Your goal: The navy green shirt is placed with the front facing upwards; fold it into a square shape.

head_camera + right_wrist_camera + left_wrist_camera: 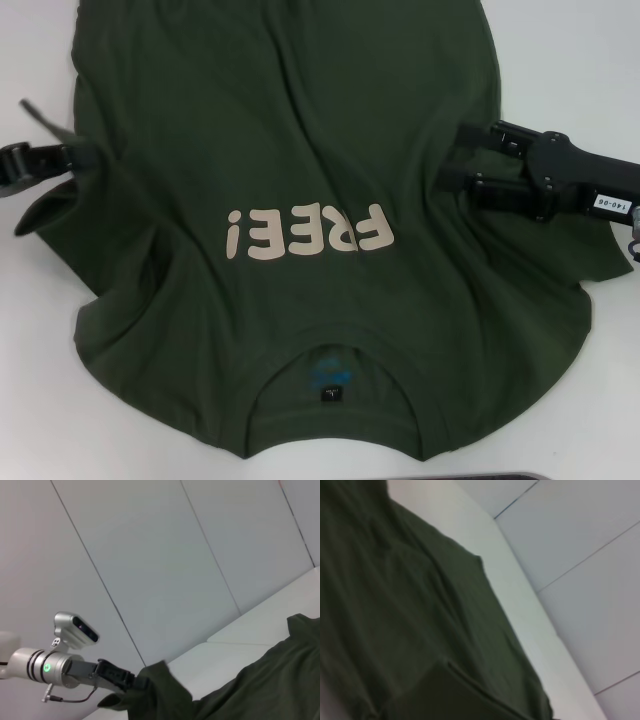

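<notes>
Nearest, the navy green shirt lies front-up on the white table, collar closest, cream "FREE!" across the chest. Left gripper pinches its left edge; right gripper is open at the right side. Pale panelled wall beyond.

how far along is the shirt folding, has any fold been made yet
Early stage. Done: the navy green shirt lies face up on the white table, lettering showing. In hand: the left gripper is at the shirt's left edge, and the right wrist view shows it holding up a bunch of cloth; the right gripper is at the right side, its jaws open. Left: no completed fold shows, so the whole square remains.
</notes>
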`<state>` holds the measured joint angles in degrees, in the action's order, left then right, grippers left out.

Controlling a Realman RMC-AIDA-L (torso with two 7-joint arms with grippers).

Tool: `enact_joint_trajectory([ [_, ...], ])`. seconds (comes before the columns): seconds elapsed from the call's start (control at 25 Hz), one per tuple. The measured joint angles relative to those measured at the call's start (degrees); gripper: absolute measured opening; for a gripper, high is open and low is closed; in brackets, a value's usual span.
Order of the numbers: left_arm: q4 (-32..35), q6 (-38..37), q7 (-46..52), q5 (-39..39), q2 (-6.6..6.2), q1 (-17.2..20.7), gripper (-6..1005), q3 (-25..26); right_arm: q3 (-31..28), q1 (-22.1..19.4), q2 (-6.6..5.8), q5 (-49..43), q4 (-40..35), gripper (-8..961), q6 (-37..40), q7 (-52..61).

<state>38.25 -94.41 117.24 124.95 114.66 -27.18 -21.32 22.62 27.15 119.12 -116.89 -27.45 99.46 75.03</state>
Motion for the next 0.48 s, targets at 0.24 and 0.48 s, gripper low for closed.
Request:
enact_joint_trajectory([
  [0.24, -0.5, 1.3, -0.1, -0.4, 1.86, -1.3, 6, -0.1, 0.3, -0.1, 0.13, 0.0, 0.0, 923, 0.0, -0.1],
  [0.48, -1.3, 5.0, -0.3, -0.4, 3.99, -2.0, 8, -0.6, 0.3, -0.2, 0.14, -0.1, 0.0, 923, 0.4, -0.1],
])
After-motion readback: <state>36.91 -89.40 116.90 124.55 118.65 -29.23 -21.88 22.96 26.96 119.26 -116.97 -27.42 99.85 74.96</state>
